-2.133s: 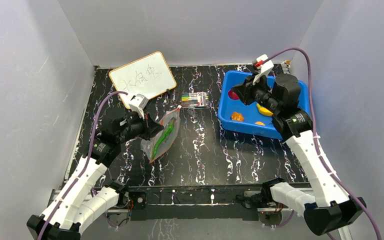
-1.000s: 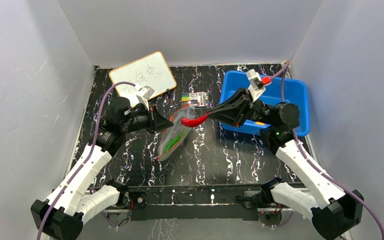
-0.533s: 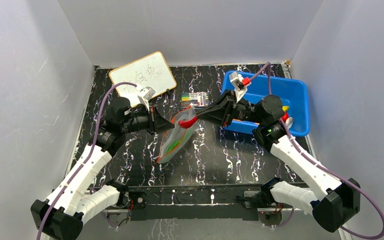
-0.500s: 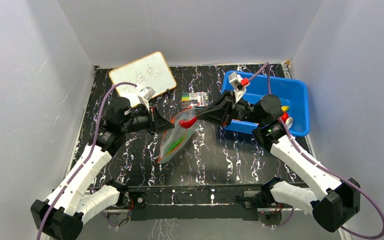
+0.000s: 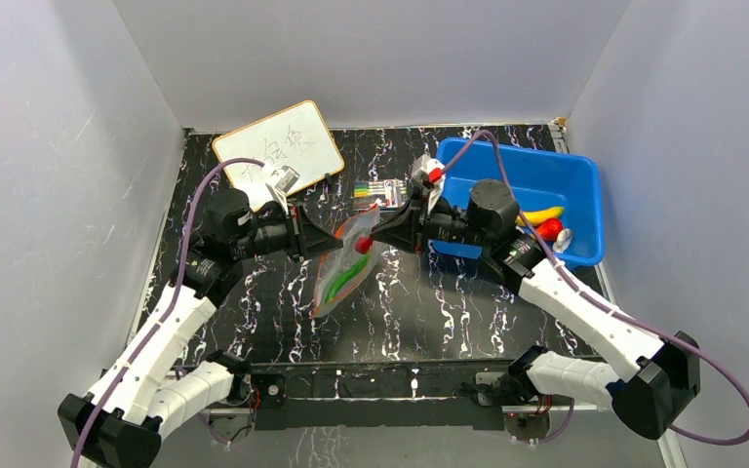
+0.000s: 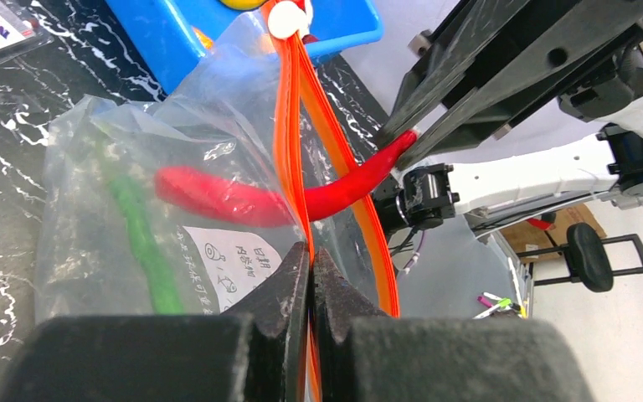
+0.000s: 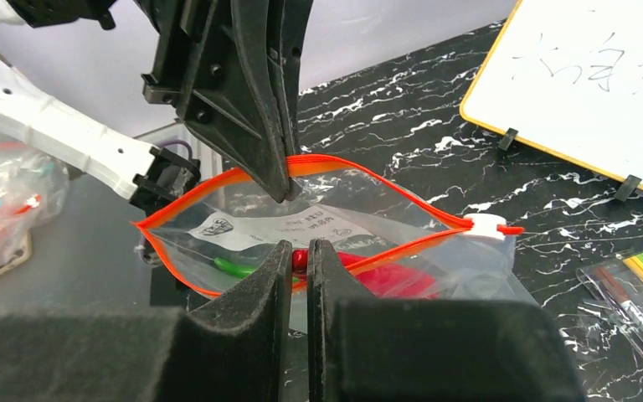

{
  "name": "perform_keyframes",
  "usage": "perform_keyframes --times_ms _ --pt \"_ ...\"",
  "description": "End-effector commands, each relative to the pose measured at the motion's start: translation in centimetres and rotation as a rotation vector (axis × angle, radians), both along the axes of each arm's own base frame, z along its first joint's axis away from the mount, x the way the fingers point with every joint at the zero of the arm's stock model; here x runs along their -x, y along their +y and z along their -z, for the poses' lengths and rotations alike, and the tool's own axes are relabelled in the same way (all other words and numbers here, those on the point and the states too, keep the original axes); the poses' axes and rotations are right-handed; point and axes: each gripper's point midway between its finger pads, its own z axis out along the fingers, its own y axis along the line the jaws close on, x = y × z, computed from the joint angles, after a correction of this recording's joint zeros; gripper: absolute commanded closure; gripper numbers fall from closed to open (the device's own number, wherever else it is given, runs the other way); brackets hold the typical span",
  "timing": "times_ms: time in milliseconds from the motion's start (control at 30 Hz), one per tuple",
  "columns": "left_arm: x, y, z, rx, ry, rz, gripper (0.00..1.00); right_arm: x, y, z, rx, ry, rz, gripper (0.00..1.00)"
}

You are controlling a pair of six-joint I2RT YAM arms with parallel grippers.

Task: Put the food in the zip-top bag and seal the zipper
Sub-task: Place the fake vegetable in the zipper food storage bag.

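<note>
**At the mouth of the zip-top bag (image 5: 343, 275), red chili (image 6: 218, 197) halfway in**

Over the middle of the surface (image 5: 419, 312), the two arms meet nose to nose. Left jaws are clenched hard on one lip of the zipper (image 7: 343, 167), holding the clear pouch up by that edge. It hangs slanting down toward the near side, and whether its bottom corner touches the surface I cannot tell. The mouth gapes wide, its two orange-red lips bowed apart, with the white slider (image 7: 486, 224) parked at one end.

Now the right jaws: they're pinched on the thin stem end of the chili. Its fat end is past the lips and behind the clear plastic, while the thin end pokes out between them. Deeper in the pouch, alongside it, lies the green pepper (image 6: 142, 243), long and slim.

Off to the right, the blue tub (image 5: 546, 180) holds the yellow banana (image 5: 538, 214), the red strawberry (image 5: 547, 229) and a small white piece (image 5: 563, 238), bunched toward its right side. Behind the bag, the marker pack (image 5: 382, 192) lies flat. Farther left sits the whiteboard (image 5: 278, 153), scribbled on.
</note>
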Motion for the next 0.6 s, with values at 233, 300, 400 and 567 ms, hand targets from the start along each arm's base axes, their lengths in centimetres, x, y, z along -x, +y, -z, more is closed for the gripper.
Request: perform_keyframes --times_ms 233,300,400,567 --pt "1.0 -0.6 -2.4 0.092 -0.01 0.044 1.0 -1.2 3.1 0.8 0.188 -0.223 0.109 1.0" --pt "1.0 -0.6 -2.5 0.094 -0.007 0.043 1.0 -1.2 3.7 1.3 0.226 -0.245 0.114 1.0" --pt "1.1 -0.6 -2.6 0.112 0.007 0.042 1.0 -1.2 4.5 2.2 0.28 -0.269 0.128 1.0" --pt "1.4 -0.6 -2.5 0.126 0.018 0.034 1.0 -1.3 4.9 3.6 0.331 -0.306 0.145 1.0"
